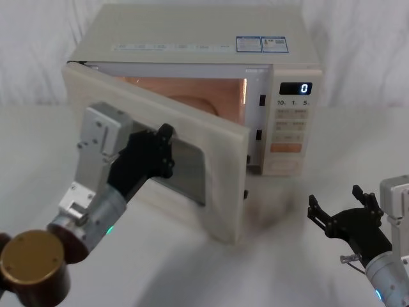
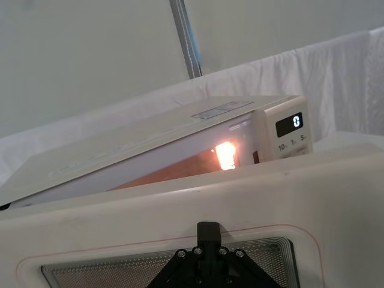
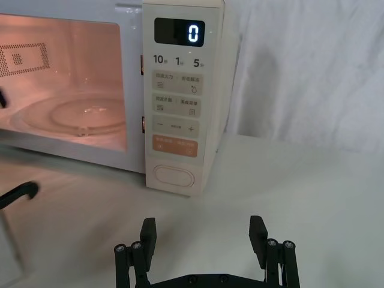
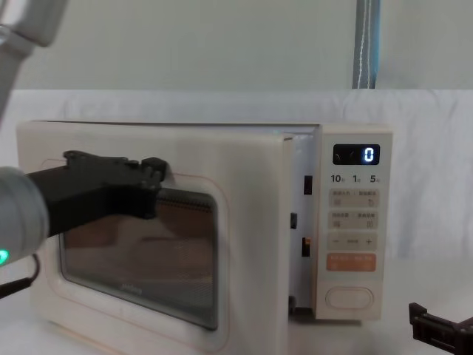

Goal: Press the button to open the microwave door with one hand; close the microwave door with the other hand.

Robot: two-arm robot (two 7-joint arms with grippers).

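The microwave [image 1: 192, 45] is sitting on a white-draped worktop [image 1: 281, 249], a cream, smooth-skinned box with rounded corners, its front facing the robot. Its dark display [image 3: 179, 31] is showing a blue "0" above a narrow key panel [image 3: 177, 114] of small cream keys and one orange rectangular key [image 3: 174, 146]. At the foot of that panel the button [image 3: 174, 177] is lying as a wide cream pill shape, its long axis running sideways, unmarked.

The microwave door [image 1: 160, 153] is standing partly ajar, hinged on the robot's left, its free edge swinging out toward the robot and to the right. It is a thick cream panel with a raised rounded frame around a dark, finely meshed glass window [image 4: 140, 251]. The cavity [image 3: 66, 90] is glowing orange-pink inside, holding a clear round glass turntable [image 3: 84, 114] lying flat on its floor.

The left gripper [image 1: 163, 150], black and angular on a silver wrist, is pressing against the outer face of the door at the upper part of the window frame; whether its jaws are spread or pressed together I cannot tell.

The right gripper [image 3: 204, 231] is hovering low over the worktop in front of the key panel, well apart from the button, its black jaws spread wide and holding nothing.
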